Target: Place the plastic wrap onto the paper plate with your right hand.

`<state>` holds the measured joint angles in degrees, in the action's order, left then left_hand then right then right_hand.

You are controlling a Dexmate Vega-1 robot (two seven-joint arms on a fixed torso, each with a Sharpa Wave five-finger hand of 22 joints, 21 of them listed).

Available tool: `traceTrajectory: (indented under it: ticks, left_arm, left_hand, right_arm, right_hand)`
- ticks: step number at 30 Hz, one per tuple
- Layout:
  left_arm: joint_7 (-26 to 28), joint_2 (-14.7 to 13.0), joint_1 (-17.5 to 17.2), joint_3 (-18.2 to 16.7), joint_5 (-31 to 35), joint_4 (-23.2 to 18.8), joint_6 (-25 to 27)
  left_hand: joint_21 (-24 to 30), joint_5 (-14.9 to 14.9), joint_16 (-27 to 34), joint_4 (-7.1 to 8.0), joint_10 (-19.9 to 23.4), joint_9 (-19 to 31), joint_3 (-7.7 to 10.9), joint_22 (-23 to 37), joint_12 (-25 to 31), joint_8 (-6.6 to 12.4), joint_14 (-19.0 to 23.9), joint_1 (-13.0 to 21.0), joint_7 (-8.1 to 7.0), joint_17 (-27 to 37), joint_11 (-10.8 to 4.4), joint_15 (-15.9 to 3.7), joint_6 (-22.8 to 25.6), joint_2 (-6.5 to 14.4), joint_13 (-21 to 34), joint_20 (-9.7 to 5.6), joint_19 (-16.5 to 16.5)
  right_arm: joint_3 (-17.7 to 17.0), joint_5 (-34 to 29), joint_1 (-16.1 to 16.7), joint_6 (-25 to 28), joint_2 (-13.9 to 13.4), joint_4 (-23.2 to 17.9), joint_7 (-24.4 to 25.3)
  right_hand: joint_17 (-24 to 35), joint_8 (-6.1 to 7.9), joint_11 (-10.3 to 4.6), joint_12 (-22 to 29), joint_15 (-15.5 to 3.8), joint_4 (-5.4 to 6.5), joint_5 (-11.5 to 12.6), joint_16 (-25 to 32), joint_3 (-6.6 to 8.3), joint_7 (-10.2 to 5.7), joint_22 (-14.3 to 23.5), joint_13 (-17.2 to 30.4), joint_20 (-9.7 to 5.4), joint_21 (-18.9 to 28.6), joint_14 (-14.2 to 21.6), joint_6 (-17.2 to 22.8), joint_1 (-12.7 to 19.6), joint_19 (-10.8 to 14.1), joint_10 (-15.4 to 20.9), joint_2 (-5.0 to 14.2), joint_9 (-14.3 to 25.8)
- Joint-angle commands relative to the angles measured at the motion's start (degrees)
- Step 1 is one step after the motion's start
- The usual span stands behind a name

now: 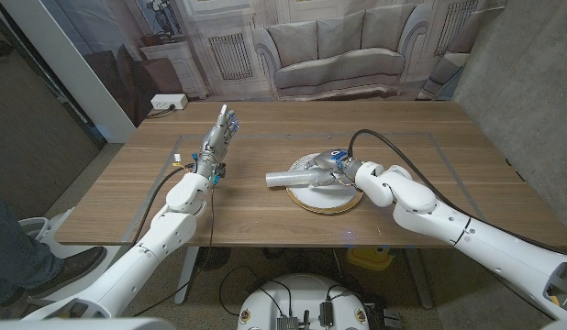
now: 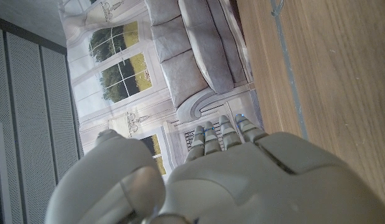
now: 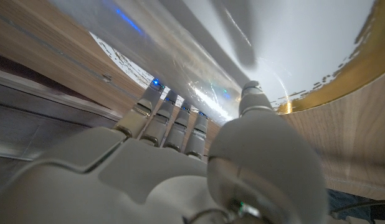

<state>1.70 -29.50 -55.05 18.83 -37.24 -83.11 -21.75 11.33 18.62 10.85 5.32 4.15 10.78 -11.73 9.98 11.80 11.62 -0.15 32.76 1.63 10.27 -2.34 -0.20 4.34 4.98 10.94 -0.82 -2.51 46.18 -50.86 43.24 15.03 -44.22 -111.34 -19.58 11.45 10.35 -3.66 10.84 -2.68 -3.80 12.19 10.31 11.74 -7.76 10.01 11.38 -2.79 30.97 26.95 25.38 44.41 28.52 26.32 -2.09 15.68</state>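
From the head view I see the right hand (image 1: 341, 170) over the paper plate (image 1: 325, 198), closed around the roll of plastic wrap (image 1: 297, 176). The roll lies across the plate, one end sticking out past the rim toward the table's middle. I cannot tell from here whether it rests on the plate or hangs just above it.

The right wrist view adds what the head camera lacks: the fingers (image 3: 160, 121) wrap one side of the roll (image 3: 199, 68) and the thumb presses the other side, so I log a firm grip. The film looks glossy and wrinkled, with blue glints. The plate (image 3: 292, 43) shows a smooth white face and a gold rim (image 3: 342, 81) against the wooden table (image 3: 361, 137).

The left hand (image 1: 217, 136) stands well apart from the plate, fingers straight and raised off the table (image 1: 265, 229), holding nothing. In the left wrist view I see its pale, rounded shell (image 2: 255, 180) and the fingertips (image 2: 220, 127) pointing at a printed backdrop (image 2: 118, 81) of a sofa and windows.

The table is brown wood grain, matte, with a thin taped outline (image 1: 164, 188).
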Motion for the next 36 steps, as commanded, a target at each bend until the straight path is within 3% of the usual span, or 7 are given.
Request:
traceTrajectory:
  ticks: [1, 36]
  left_arm:
    - [0.0, 0.3, 0.3, 0.2, 0.1, 0.3, 0.0]
    - [-0.4, 0.3, 1.1, 0.6, 0.3, 0.6, 0.3]
  left_hand:
    - [0.0, 0.0, -0.1, 0.05, 0.1, 0.2, -0.59, 0.3, -0.1, -0.09, 0.0, 0.2, -0.08, 0.2, -0.25, -0.29, 0.6, 0.2, 0.0, -0.09, -0.5]
    - [0.0, 0.0, -0.1, 0.08, 0.0, 0.2, -0.96, 0.3, -0.1, -0.06, 0.0, 0.3, 0.00, 0.2, -0.19, -0.28, 0.7, 0.4, 0.0, -0.05, -0.5]
  right_arm:
    - [-0.3, 0.2, -0.2, -0.1, -0.6, -0.5, -1.0]
    - [-3.3, -0.7, 1.4, -1.2, -2.3, -5.5, -0.2]
  right_hand:
    - [0.0, -0.45, 0.49, 0.1, -1.73, 0.28, 0.8, 0.2, -0.80, 0.34, 0.1, 0.1, 0.55, -0.8, -1.0, -2.8, -0.9, -0.7, -1.5, -0.63, -0.2]
    - [0.0, 0.36, 1.26, 0.6, -1.02, 1.06, 1.8, 0.5, -1.85, 0.91, 0.2, 0.1, 1.08, -2.1, -2.3, -4.9, -2.8, -0.8, -3.4, -0.88, -0.8]
